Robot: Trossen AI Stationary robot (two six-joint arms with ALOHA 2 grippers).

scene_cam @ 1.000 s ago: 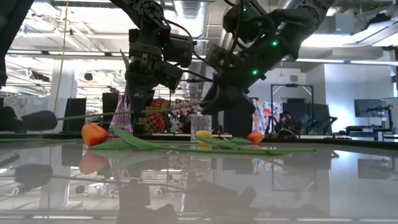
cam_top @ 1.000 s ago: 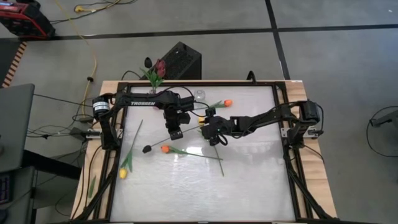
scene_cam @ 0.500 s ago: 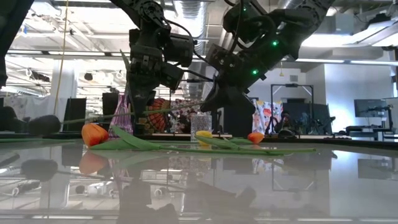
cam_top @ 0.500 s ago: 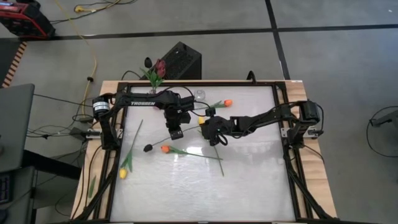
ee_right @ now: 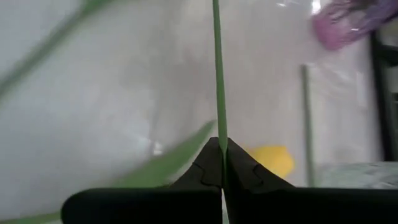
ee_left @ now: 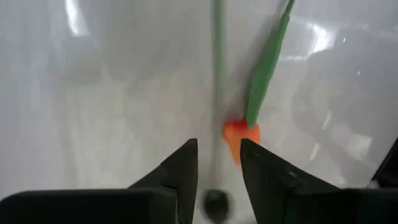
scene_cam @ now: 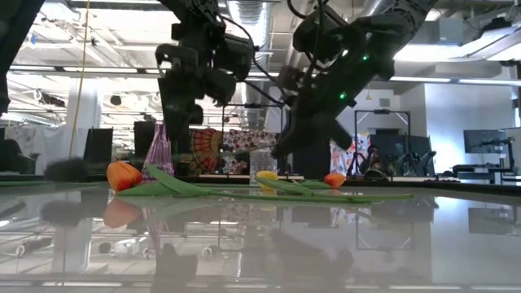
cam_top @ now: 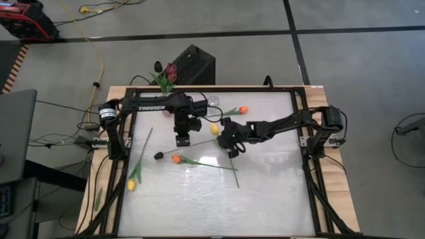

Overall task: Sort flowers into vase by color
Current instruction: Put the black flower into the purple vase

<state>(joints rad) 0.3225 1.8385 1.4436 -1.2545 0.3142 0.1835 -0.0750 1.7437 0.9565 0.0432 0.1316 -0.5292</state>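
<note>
A dark-headed flower stretches its thin green stem to my right gripper, which is shut on it near the table's middle. My left gripper hovers open above that stem, its fingers on either side and touching nothing; the dark head shows below them. An orange tulip lies on the table beside the dark head. A yellow tulip and another orange one lie farther back. A third yellow tulip lies at the near left. Maroon flowers stand in a vase just inside the far edge. My right gripper pinches the stem between its two fingertips, at the end away from the head. The fingers come slanting down from the table's right side, and the stem runs on ahead in line with them. The head end hangs low, close over the table.
A small clear glass stands near the far edge, and a purple vase shows behind my left arm. The black frame borders the table. Open room lies over the table's near right part.
My right gripper has shut on the dark flower's stem. My left gripper has opened, let go of that stem, and risen a little toward the far left. The flower's head end has sunk lower toward the table.
</note>
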